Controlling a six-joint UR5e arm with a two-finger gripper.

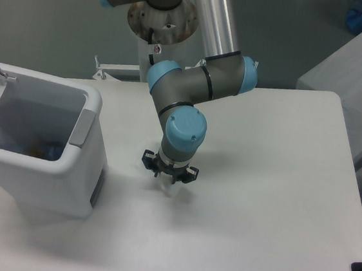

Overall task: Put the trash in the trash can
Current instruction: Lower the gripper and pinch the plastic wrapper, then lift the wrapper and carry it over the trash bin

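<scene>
Near the middle of the frame, the tool (168, 174) sits low over the desk (258, 202), right on the crumpled wrapper (170, 187), which is mostly hidden beneath it; whether the fingers have closed is unclear. The wrapper looks light, soft and slippery, so pinching a bunched fold seems best. At left, the trash can (34, 178) stands open.

One bin (49, 160) stands on one tabletop (257, 215); one arm (192, 91) and one end effector (168, 173) hang beside the bin.
</scene>
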